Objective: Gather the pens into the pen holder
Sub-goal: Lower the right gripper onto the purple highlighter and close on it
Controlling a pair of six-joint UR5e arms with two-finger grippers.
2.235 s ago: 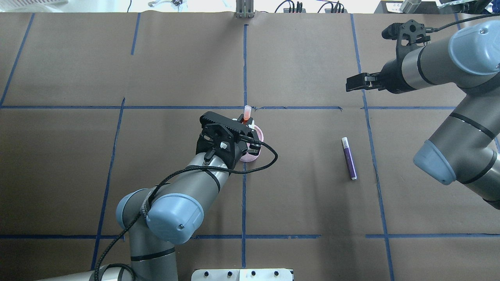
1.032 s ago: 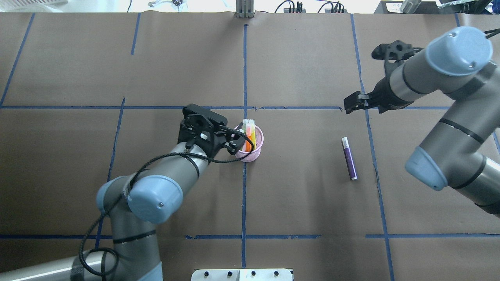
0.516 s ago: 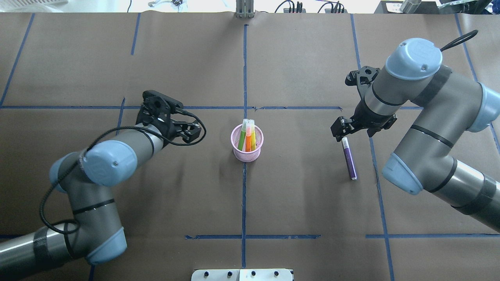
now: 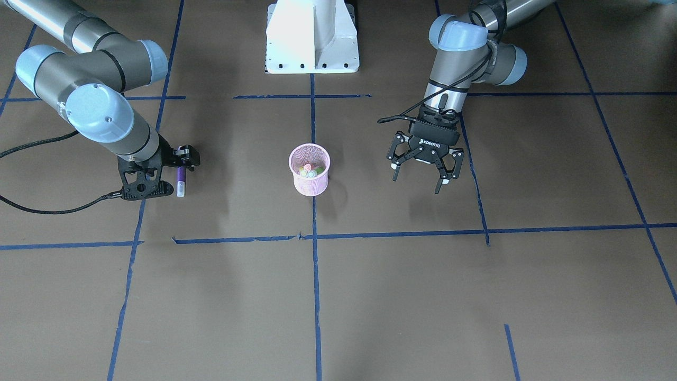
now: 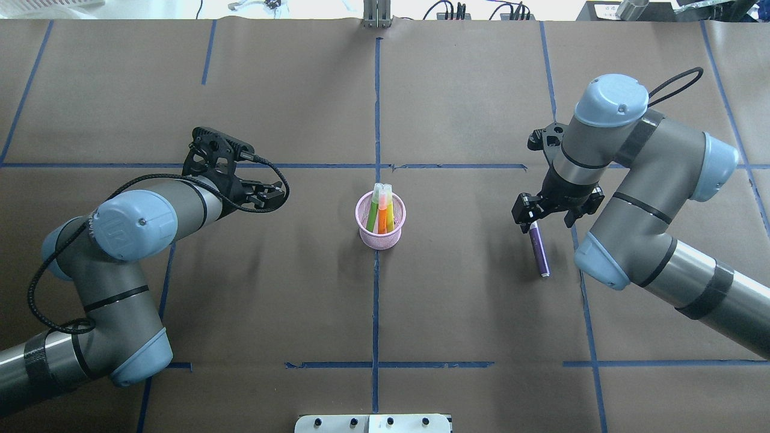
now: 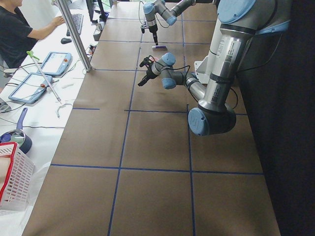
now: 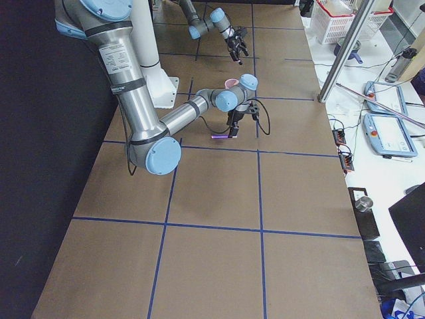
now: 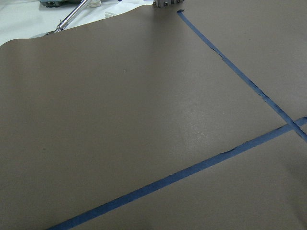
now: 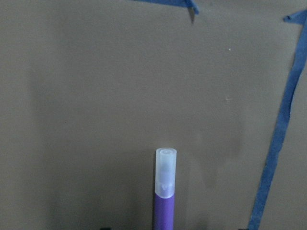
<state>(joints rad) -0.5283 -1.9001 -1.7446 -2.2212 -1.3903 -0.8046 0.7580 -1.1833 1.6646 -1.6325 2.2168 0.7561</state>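
A table [image 5: 481, 90] covered in brown paper is filling the overhead view, with blue tape lines [image 5: 376, 108] crossing it into squares. The right arm [image 5: 637, 180] is reaching in from the right edge of that view and the left arm [image 5: 120, 222] from the lower left. In the front-facing view, the robot's white base [image 4: 312, 37] is standing at the top centre.

The left gripper [image 4: 419, 177] is hanging right of centre in the front-facing view. Its jaws are spread wide and are holding nothing. It is well apart from the cup.

The right gripper [image 5: 530, 216] is hovering right of centre in the overhead view, over the capped end of the purple pen [image 5: 539, 252]. In the right wrist view the pen is running up from the bottom edge at the centre. Dark fingertips are just showing far to either side of it, so the jaws are standing apart, gripping nothing.

The pink mesh pen holder [image 5: 380, 237] is standing upright at the centre of the overhead view, on a tape line. A green pen [image 5: 373, 211] and an orange pen [image 5: 382, 219] are leaning inside it, pale caps up. A yellowish stretch is showing beside them, and I cannot tell whether it is a further pen.

The purple pen is lying flat on the paper, well to the right of the holder, its pale cap pointing toward the top of the frame.
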